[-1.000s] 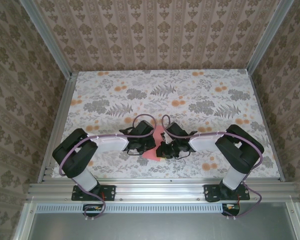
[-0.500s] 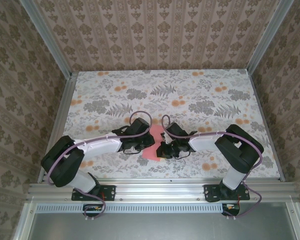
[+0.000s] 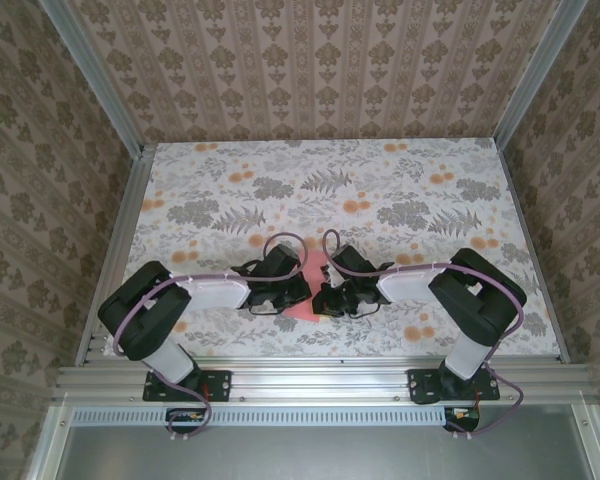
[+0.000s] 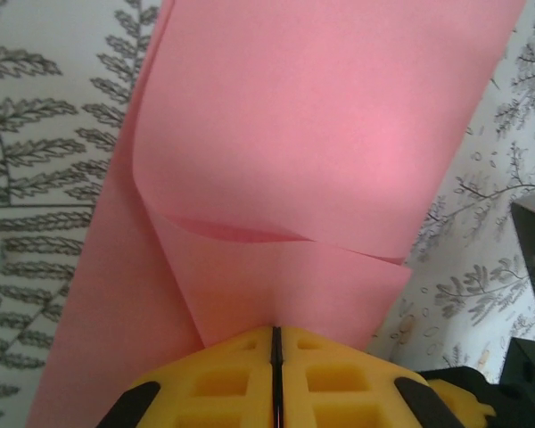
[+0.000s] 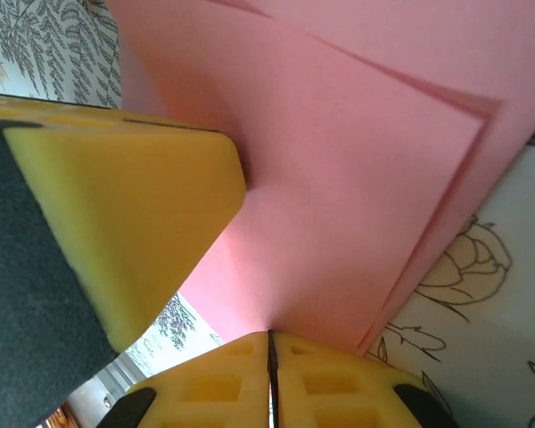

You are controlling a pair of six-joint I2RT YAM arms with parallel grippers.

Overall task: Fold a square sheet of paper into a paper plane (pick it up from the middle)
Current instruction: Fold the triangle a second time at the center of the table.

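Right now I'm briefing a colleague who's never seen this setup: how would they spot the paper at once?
On the flower-patterned table, look near the front edge, in the middle. There the left gripper and right gripper pinch a partly folded sheet of paper. It is the only plain salmon-pink thing among grey ferns and orange blossoms.

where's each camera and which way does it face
Top external: above and behind the robot, looking down at the table; left arm and right arm meet at the square sheet of paper.
Left wrist: on the left arm, looking along the left gripper, shut on the paper.
Right wrist: on the right arm, looking along the right gripper, also shut on it.
Shared: both wrist views show the pink paper over the table.
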